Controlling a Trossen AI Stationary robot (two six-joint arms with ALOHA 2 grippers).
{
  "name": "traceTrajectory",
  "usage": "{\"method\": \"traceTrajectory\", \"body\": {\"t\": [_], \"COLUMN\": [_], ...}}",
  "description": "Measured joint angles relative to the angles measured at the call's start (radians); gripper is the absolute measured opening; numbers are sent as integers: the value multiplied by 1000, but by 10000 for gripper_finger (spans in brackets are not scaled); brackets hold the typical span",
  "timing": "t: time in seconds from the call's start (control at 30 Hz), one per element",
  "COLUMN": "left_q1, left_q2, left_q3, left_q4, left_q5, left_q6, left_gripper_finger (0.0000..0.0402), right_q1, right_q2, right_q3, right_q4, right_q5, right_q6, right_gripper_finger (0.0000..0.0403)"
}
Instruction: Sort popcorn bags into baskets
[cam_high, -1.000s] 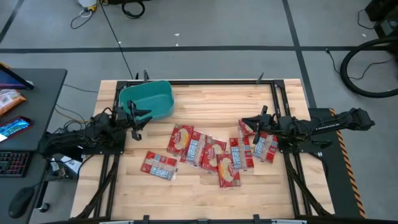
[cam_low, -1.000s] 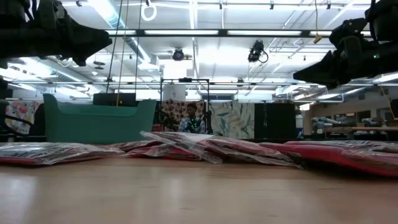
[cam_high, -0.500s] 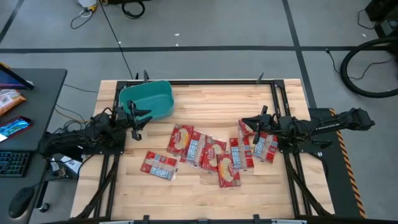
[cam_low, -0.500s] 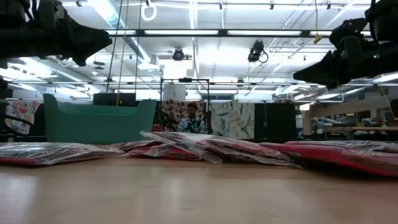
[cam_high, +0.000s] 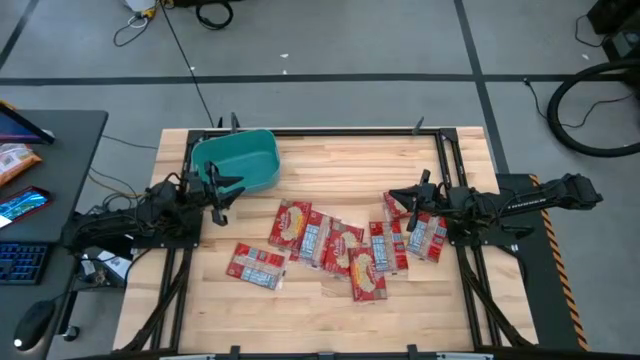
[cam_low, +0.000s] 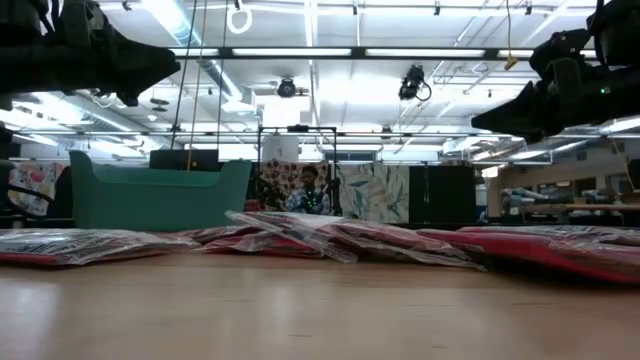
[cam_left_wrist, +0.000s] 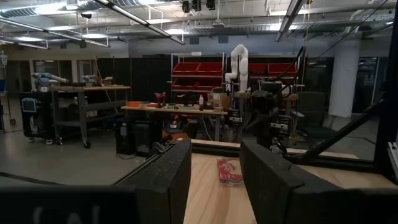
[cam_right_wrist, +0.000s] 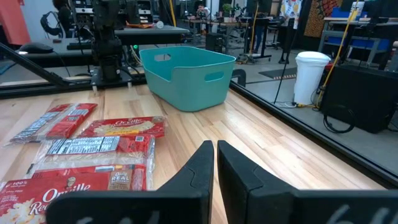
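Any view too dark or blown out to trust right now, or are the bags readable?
Low view: ceiling lights glare, both arms mere silhouettes, popcorn bags seen edge-on. Left wrist view: dim; one bag small between the fingers. Right wrist view: evenly lit, print legible, teal tub sharp. High view: even light.

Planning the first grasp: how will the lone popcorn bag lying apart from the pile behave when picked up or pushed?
The lone popcorn bag lies flat in shiny film, so it will probably slide when pushed and may slip between fingers. It looks thin, so likely light and somewhat bendy, sagging if held by one edge. Being flat on the table, it should not roll or tip.
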Motion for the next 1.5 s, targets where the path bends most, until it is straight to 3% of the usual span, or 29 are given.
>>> {"method": "traceTrajectory", "body": {"t": [0.13, 0.33, 0.63, 0.8, 0.93, 1.03, 1.27, 1.5], "left_q1": [0, 0, 0, 0, -4, -21, -99, -207], "left_q2": [0, 0, 0, 0, 14, 64, 266, 487], "left_q3": [0, 0, 0, 1, 20, 70, 191, 197], "left_q4": [23, 72, 156, 191, 191, 159, -155, -200], "left_q5": [0, 0, -18, -17, 113, 188, 240, 228], "left_q6": [-21, -178, -191, -286, -297, -350, -342, -368], "left_gripper_finger": [141, 141, 141, 141, 141, 141, 141, 141], "right_q1": [0, 0, 0, 0, 0, 0, 0, 0], "right_q2": [0, 0, 0, 0, 0, 0, 0, 0], "right_q3": [0, 0, 0, 0, 0, 0, 0, 0], "right_q4": [0, 0, 0, 0, 0, 0, 0, 1], "right_q5": [0, 0, 0, 0, 0, 0, 0, 0], "right_q6": [0, 0, 0, 0, 0, 0, 0, 0], "right_gripper_finger": [25, 25, 25, 25, 25, 25, 25, 25]}}
